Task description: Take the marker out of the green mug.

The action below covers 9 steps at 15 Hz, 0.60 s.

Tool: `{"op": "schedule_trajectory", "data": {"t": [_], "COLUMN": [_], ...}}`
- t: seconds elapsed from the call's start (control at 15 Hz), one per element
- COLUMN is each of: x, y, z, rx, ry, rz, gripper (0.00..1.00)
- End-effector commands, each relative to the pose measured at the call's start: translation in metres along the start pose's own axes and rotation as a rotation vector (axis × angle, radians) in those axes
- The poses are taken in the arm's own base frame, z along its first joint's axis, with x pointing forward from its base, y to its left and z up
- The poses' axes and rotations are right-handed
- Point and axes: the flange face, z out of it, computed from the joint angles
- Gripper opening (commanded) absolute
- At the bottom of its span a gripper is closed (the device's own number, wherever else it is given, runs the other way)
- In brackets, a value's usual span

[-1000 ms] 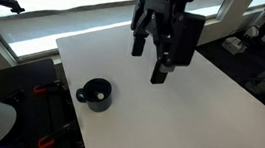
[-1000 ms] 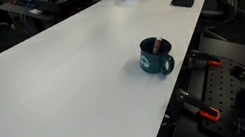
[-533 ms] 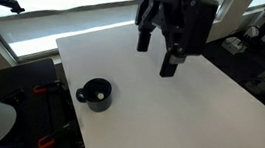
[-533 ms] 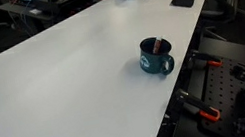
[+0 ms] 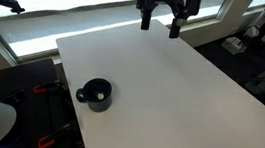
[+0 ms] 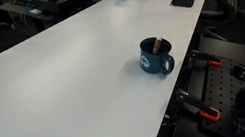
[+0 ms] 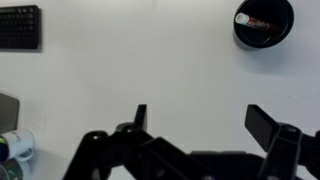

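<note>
**Gripper.** In an exterior view the black Robotiq gripper [image 5: 160,29] hangs at the top edge of the picture, above the far side of the flat white table [image 5: 190,101]. Its fingers [image 5: 145,23] point downward. The jaws stand wide apart and hold nothing. The wrist view confirms this: the gripper [image 7: 200,118] enters from the bottom edge, and only bare white table surface [image 7: 150,60] shows between the two dark fingertips [image 7: 140,114].

**Task objects.** The small, squat, very dark green cylindrical mug [image 5: 95,93] stands upright near the table's left edge, well apart from the gripper. From the opposite side, the mug [image 6: 155,57] sits close to the table's edge with its loop handle turned toward that edge. The marker [image 6: 161,44], with a red tint showing, leans inside against the rim. In the wrist view the mug [image 7: 263,22] appears at the top right, seen from above, with the marker [image 7: 262,20] lying across its dark interior.

**Change from the earlier frames.**
- One second ago the gripper hung nearer the table's middle. It has since retreated toward the far edge.
- The jaw opening remains wide.
- The mug and marker have not shifted.

**Other items.** A black keyboard [image 7: 20,27] lies at the top left of the wrist view.
</note>
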Motion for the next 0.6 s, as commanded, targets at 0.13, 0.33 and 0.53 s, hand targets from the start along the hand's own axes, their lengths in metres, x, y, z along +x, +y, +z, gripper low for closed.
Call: {"op": "schedule_trajectory", "data": {"t": [0.13,0.33,0.53], "x": [0.035,0.037,0.035], "y": [-0.037,-0.047,-0.045], "z": [0.013,0.015,0.021], "rx": [0.047,0.067,0.058], "ry": [-0.021,0.01,-0.012], "rz": [-0.325,-0.498,-0.529], "gripper": [1.0,1.0,1.0]}}
